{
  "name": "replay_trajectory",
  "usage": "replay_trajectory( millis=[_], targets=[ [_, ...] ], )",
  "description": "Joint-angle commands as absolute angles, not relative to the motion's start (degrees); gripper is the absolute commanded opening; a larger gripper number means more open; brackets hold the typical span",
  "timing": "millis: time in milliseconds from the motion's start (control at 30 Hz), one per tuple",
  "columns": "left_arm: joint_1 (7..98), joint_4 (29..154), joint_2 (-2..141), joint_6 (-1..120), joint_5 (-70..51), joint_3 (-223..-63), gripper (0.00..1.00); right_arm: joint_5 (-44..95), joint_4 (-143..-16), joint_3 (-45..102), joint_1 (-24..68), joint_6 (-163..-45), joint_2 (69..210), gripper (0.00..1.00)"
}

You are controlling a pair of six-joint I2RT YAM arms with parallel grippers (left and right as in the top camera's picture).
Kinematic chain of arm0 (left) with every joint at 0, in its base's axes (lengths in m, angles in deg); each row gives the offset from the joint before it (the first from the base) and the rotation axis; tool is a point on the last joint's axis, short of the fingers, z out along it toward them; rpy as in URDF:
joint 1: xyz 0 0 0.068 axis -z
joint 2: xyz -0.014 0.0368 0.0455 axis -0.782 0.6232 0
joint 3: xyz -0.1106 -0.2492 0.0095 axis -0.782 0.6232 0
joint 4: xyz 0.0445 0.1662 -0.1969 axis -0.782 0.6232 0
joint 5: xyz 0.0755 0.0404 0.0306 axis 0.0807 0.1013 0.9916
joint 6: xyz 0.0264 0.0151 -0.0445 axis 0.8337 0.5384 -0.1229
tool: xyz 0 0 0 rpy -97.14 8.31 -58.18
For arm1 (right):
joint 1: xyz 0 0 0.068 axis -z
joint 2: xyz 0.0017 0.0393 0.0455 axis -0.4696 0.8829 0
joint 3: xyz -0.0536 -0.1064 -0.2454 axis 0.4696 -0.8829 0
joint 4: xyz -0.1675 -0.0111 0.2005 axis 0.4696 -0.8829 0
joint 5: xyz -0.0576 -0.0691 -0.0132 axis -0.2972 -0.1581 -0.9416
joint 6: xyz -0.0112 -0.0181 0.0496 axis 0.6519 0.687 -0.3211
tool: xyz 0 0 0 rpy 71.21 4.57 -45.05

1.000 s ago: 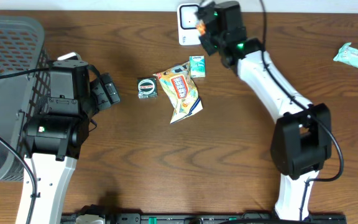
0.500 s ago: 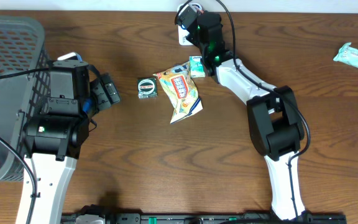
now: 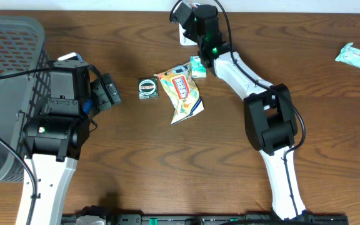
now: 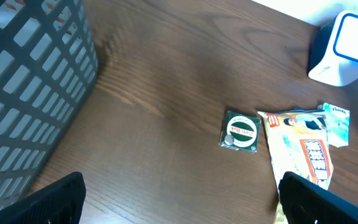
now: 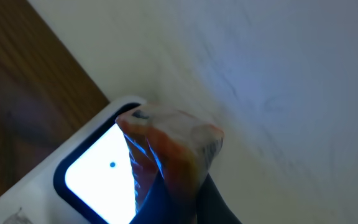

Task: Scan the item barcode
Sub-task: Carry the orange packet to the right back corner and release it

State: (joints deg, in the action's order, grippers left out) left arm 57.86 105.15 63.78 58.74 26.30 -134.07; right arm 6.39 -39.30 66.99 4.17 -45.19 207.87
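The overhead picture is bright and sharp. The orange wrapped packet (image 5: 179, 146) is blurred; the white scanner screen (image 5: 98, 177) glows.

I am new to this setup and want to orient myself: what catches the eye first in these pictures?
The right gripper holds a small orange packet in front of the lit window of the white scanner at the far edge of the table. A colourful snack bag lies mid-table, and a big grey basket fills the left side.

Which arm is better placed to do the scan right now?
Right. The right gripper is shut on an orange-wrapped item right in front of the scanner window. The left gripper is open and empty, by the basket.
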Motion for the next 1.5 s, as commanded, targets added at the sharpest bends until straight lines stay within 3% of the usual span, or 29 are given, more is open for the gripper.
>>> replay_trajectory(
  millis=[0, 300, 633, 667, 700, 733, 900, 1067, 1333, 1467],
  targets=[
    [57.6, 105.2, 63.5, 59.5, 26.7, -134.2, 0.98, -0.3, -43.6, 71.9, 5.5, -49.7, 208.2, 0.01],
    [57.6, 105.2, 63.5, 59.5, 26.7, -134.2, 0.97, -9.4, -67.7, 80.2, 15.8, -59.2, 207.4, 0.01],
    [57.6, 105.2, 63.5, 59.5, 26.7, -134.2, 0.98, -17.0, -91.6, 80.7, 33.9, -59.7, 207.4, 0.02],
    [57.6, 105.1, 63.5, 59.5, 26.7, -134.2, 0.98, -16.9, -93.0, 80.5, 35.8, -60.9, 207.4, 0.15],
    [57.6, 105.2, 63.5, 59.5, 26.7, -134.2, 0.98, -16.9, -94.0, 80.4, 37.5, -62.7, 207.4, 0.48],
    [57.6, 105.2, 63.5, 59.5, 26.7, -134.2, 0.98, -16.9, -94.8, 80.4, 38.8, -64.2, 207.4, 0.99],
    [57.6, 105.2, 63.5, 59.5, 26.7, -134.2, 0.98, -14.4, -99.3, 80.4, 43.4, -70.2, 207.4, 0.99],
    [57.6, 105.2, 63.5, 59.5, 26.7, -134.2, 0.98, -1.5, -100.6, 80.4, 43.9, -70.9, 207.4, 0.99],
    [57.6, 105.2, 63.5, 59.5, 26.7, -134.2, 0.98, 35.0, -101.6, 80.4, 41.2, -70.9, 207.4, 0.99],
    [57.6, 105.2, 63.5, 59.5, 26.7, -134.2, 0.98, 61.1, -102.8, 80.4, 39.2, -74.3, 207.4, 0.99]
  ],
)
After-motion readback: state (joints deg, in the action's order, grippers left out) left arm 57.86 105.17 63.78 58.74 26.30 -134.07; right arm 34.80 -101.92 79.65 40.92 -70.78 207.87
